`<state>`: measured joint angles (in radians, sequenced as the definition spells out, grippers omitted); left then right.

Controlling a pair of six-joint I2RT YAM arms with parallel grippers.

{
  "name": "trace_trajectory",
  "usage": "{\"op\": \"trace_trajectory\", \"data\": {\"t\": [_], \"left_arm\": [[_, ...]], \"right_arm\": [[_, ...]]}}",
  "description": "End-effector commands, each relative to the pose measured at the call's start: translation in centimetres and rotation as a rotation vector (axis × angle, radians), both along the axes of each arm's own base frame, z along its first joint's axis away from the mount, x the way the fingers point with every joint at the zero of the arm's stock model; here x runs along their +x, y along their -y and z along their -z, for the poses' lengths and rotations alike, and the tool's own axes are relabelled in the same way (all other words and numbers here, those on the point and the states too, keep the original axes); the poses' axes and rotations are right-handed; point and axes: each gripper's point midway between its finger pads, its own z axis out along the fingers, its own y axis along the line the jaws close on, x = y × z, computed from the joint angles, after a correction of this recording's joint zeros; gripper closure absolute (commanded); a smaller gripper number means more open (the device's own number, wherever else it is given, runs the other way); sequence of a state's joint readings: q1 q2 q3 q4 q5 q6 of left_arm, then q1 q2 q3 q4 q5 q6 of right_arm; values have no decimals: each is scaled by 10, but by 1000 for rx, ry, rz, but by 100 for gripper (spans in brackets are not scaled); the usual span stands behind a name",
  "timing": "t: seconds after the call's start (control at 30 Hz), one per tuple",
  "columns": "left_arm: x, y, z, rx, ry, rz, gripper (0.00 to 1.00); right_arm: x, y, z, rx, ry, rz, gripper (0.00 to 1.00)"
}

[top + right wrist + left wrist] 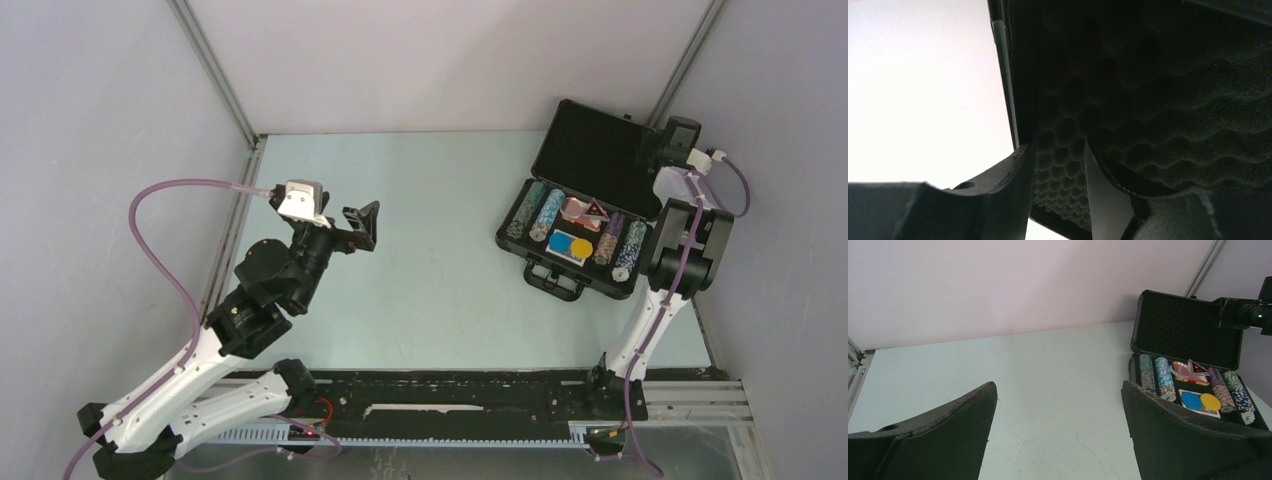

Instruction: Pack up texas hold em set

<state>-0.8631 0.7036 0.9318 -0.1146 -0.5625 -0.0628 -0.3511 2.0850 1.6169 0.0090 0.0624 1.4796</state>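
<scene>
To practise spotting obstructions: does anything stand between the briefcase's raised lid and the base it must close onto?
Possibly the red triangle: it sits tilted atop the card deck in the base and may poke above the rim. Otherwise only the right end effector, in front of the lid's inside.

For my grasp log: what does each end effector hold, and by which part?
Left end effector: nothing, open. Right end effector: nothing, part open in front of the briefcase lid's inside.

A pale green table [430, 290] sits between grey walls [430, 60] and metal corner posts [215, 70].
</scene>
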Motion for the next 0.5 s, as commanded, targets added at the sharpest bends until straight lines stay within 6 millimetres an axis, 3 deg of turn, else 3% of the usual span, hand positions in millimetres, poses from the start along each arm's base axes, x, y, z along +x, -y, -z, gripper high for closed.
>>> {"op": "trace_trajectory", "data": {"t": [0.0,0.47], "left_arm": [[-1,-1,-7,-31,19,7,0],[0,5,-4,-30,8,25,0]], "right_arm": [[12,8,-39,-26,94,18,50],[-8,-3,-89,-107,165,-48,42]]}}
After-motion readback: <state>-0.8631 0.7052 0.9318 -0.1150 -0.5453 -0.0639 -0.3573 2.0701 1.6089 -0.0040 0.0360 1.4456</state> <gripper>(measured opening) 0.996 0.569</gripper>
